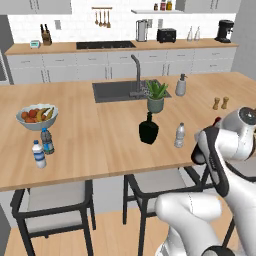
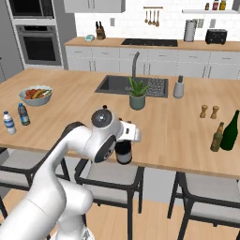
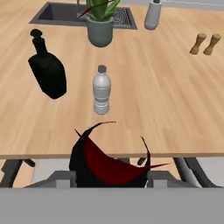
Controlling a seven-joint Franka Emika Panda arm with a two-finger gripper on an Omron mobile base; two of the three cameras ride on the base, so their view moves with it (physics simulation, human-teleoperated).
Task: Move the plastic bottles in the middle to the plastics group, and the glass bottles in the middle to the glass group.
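Note:
My gripper (image 3: 111, 176) hangs just off the counter's front edge, shut on the dark wine bottle (image 3: 109, 162) with the red foil top; in the right base view the wine bottle's dark body (image 2: 123, 152) hangs below the hand. Ahead on the counter stand the clear water bottle (image 3: 101, 93) with a grey cap and, to its left, the squat black bottle (image 3: 48, 72). From the left base view the water bottle (image 1: 180, 135) and the black bottle (image 1: 148, 130) are mid-counter. Two small plastic bottles (image 1: 38, 154) stand far left. An olive-green bottle (image 2: 230, 131) stands far right.
A potted plant (image 1: 155, 97), sink (image 1: 120, 90) and grey dispenser (image 1: 181, 86) sit behind the middle bottles. Two wooden shakers (image 1: 220, 103) stand to the right, a fruit bowl (image 1: 36, 116) to the left. Stools (image 1: 55, 200) are tucked under the counter's front edge.

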